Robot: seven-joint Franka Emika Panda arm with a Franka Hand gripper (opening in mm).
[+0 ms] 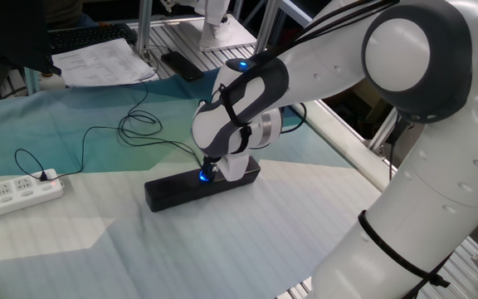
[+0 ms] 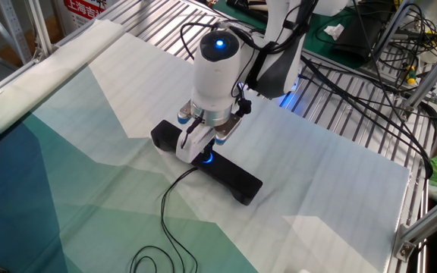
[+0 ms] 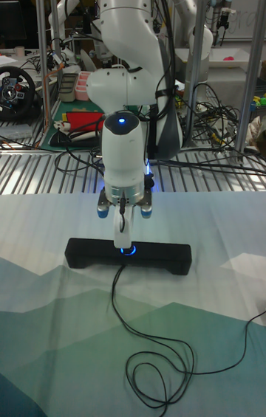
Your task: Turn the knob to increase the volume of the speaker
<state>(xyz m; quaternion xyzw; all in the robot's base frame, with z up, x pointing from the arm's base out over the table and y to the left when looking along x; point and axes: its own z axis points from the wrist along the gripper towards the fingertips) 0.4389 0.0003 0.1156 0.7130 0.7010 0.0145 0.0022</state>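
Observation:
The speaker (image 1: 171, 192) is a long black bar lying on the white and teal cloth, also seen in the other fixed view (image 2: 237, 179) and in the tall view (image 3: 162, 254). Its knob (image 1: 203, 175) glows blue at the bar's middle (image 2: 208, 158) (image 3: 128, 252). My gripper (image 1: 207, 170) points straight down onto the bar, and its white fingers (image 2: 190, 146) grip the knob between them. The gripper (image 3: 124, 241) hides most of the dial, so only the blue ring shows around the fingertips.
The speaker's thin black cable (image 3: 155, 369) runs from the knob side and coils on the cloth (image 1: 114, 133). A white power strip (image 1: 15, 195) lies at the left. Papers (image 1: 102, 62) and a metal slatted table surface (image 2: 340, 114) lie beyond the cloth.

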